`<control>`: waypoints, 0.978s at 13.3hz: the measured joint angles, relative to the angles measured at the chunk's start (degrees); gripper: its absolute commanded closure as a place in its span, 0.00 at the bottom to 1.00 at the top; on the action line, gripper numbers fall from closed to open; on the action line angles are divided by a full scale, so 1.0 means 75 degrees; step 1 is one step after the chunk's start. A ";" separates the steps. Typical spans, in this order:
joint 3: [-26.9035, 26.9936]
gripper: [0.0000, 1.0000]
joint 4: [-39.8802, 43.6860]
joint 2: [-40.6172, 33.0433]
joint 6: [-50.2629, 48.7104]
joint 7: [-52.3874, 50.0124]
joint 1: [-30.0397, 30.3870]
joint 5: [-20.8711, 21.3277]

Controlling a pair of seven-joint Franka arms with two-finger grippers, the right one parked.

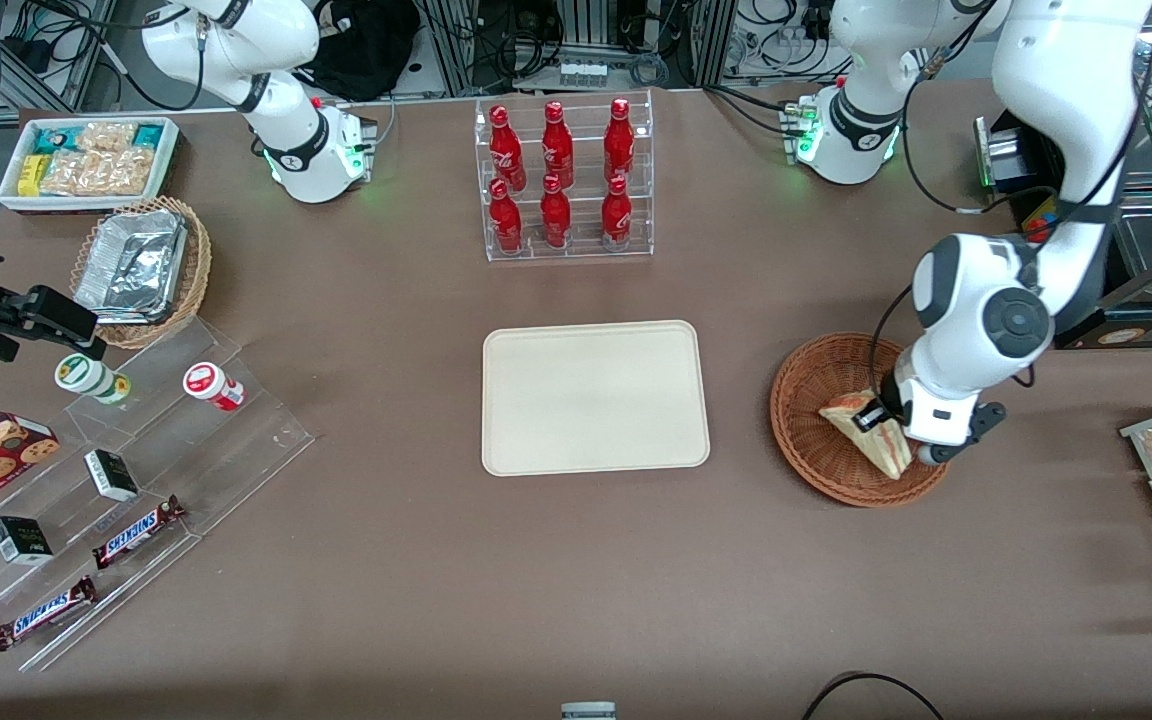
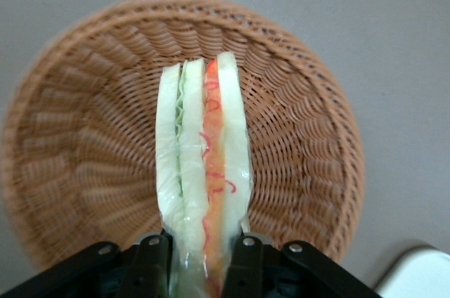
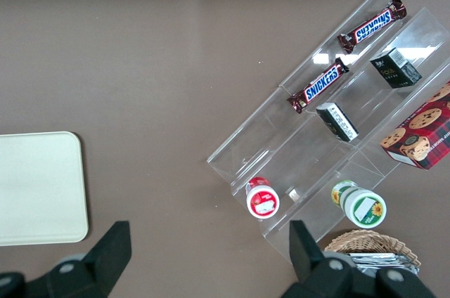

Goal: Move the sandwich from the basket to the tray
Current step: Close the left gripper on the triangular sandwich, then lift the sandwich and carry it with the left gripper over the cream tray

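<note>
A brown tabletop [image 1: 416, 580] fills the scene, with cables and rack frames along its edge farthest from the front camera. Toward the working arm's end of the table, the left arm's gripper [image 1: 882, 424] is above the basket [image 1: 804, 400], its two black fingers [image 2: 151, 263] clamped on the sandwich [image 1: 861, 422], one pad against each outer slice of bread. In the left wrist view the sandwich [image 2: 204, 171] stands on edge between the pads, showing pale bread, a green layer and a red-orange layer, with the woven wicker of the basket [image 2: 302, 136] all around it. Whether the wedge rests on the basket floor or hangs just above it cannot be told. The cream tray [image 1: 595, 397] lies bare at the middle of the table, beside the basket and well apart from it. Farther from the front camera than the tray stands a clear rack of red bottles [image 1: 563, 180]. Toward the parked arm's end are a clear stepped display [image 1: 136, 480] with Snickers bars [image 1: 136, 531] and small jars, a tan wicker basket holding a foil container [image 1: 132, 264], and a white bin of snack packets [image 1: 88, 162].
</note>
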 measured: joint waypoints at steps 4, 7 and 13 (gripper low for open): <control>-0.0032 0.88 0.1930 -0.0372 -0.2412 0.0009 -0.0964 -0.0001; -0.0064 0.87 0.2314 -0.0222 -0.2558 -0.0341 -0.2386 -0.0007; -0.0065 0.87 0.2878 0.1199 -0.2402 -0.0465 -0.4139 0.0254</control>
